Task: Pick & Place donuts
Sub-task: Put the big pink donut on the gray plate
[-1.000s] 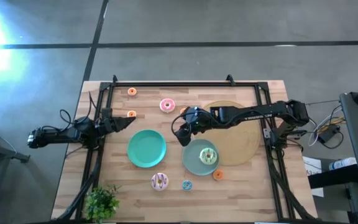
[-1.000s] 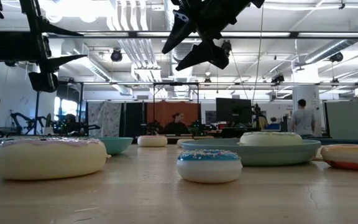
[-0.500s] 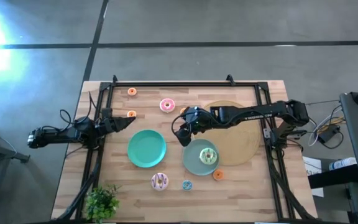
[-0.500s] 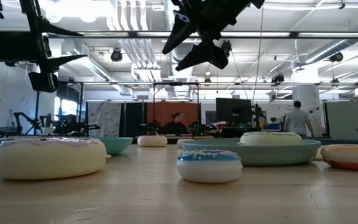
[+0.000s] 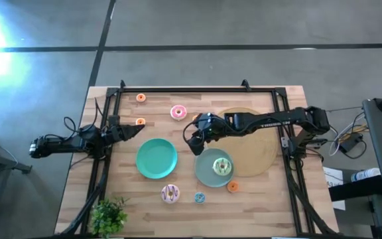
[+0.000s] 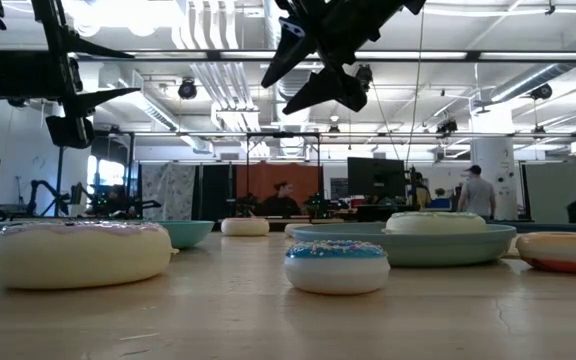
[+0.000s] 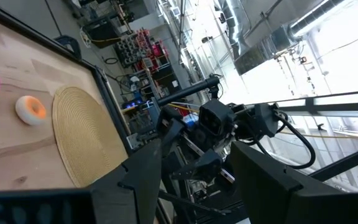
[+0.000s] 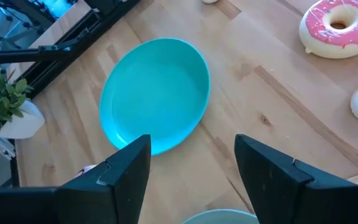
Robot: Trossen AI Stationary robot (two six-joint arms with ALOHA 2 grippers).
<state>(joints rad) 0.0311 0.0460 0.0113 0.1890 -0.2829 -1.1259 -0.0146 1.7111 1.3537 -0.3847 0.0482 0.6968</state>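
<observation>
Wooden table (image 5: 264, 199), edged by a dark frame along its far side and both flanks. Right gripper (image 5: 193, 141) high over the middle, fingers spread with nothing between, above bare boards between the empty teal plate (image 5: 156, 158) and the second teal plate (image 5: 206, 170). Left gripper (image 5: 136, 129) at the left rail, lifted clear of the top, fingers spread and empty, just short of a small orange donut (image 5: 140, 121).

Green-iced donut (image 5: 221, 166) flat on the second plate, hole up. Pink donut (image 5: 178, 112) flat on the boards toward the far edge, well apart from both plates; another orange donut (image 5: 140, 98) close to the far rail. White-brown donut (image 5: 170, 193), tiny blue donut (image 5: 199, 197) and a red-orange one (image 5: 233, 186) in a loose row along the near edge, all flat. No long axis to any of these rings.

Tan woven disc (image 5: 257, 153) to the right, partly under the second plate. Small green plant (image 5: 109, 215) at the near left corner. Open boards between the plates and around the pink donut.
</observation>
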